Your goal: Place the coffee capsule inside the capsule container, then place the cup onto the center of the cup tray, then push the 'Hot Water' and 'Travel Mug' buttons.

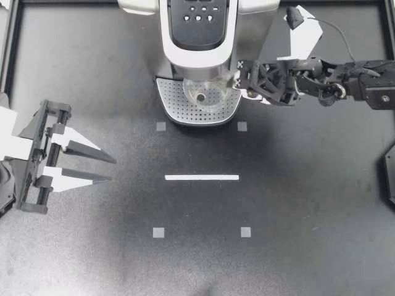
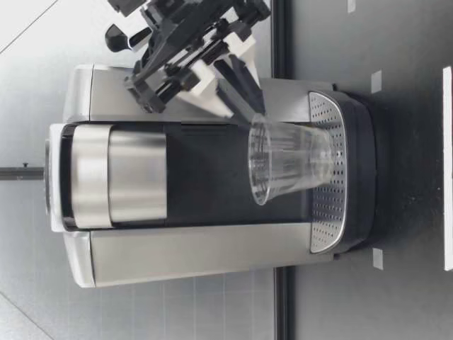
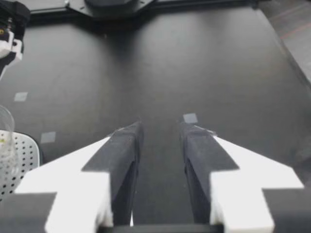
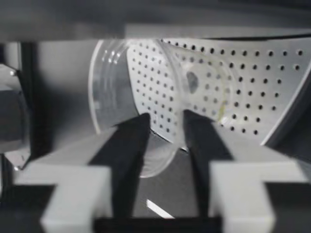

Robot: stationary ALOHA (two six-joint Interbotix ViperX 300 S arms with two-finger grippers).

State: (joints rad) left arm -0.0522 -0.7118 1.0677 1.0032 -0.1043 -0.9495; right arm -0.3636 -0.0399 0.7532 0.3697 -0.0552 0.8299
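A clear plastic cup (image 1: 207, 95) stands upright on the perforated cup tray (image 1: 176, 105) of the coffee machine (image 1: 197, 37). My right gripper (image 1: 233, 82) reaches in from the right at the cup's rim, open. In the right wrist view the right gripper (image 4: 165, 121) has the near wall of the cup (image 4: 116, 82) in the gap between its fingers, above the tray (image 4: 252, 82). The low view shows the cup (image 2: 290, 159) on the tray (image 2: 322, 219) with the right gripper (image 2: 256, 106) at its rim. My left gripper (image 1: 113, 170) rests far left, open and empty. No capsule shows.
The machine's button panel (image 1: 197, 13) faces up at the back. A white tape line (image 1: 202, 177) and small grey squares (image 1: 158, 232) mark the black table in front. The left wrist view shows the left gripper (image 3: 160, 128) over bare table.
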